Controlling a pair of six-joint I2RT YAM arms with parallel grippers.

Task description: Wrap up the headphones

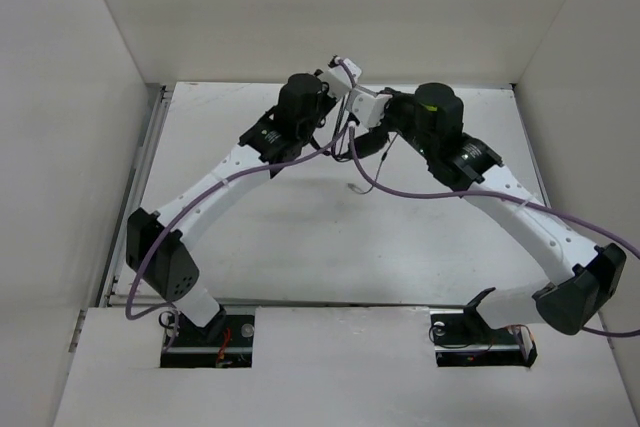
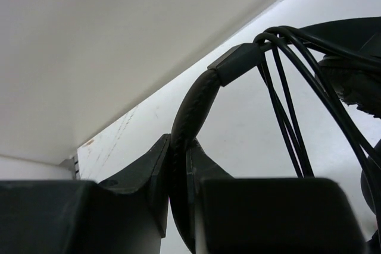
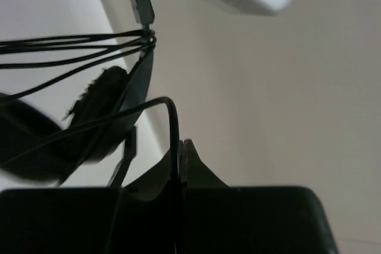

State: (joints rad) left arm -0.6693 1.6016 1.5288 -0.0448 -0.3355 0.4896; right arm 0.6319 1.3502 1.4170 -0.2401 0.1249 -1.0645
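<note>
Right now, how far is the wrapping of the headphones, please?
Done: several cable turns already lie bundled across the headband. In hand: the left gripper clamps the headband, while the right gripper is shut on a loose cable strand. Left: winding that strand on; how much remains is not visible.

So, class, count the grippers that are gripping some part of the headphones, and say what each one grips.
2. The left gripper pinches the padded headband; the right gripper pinches the thin cable.
</note>
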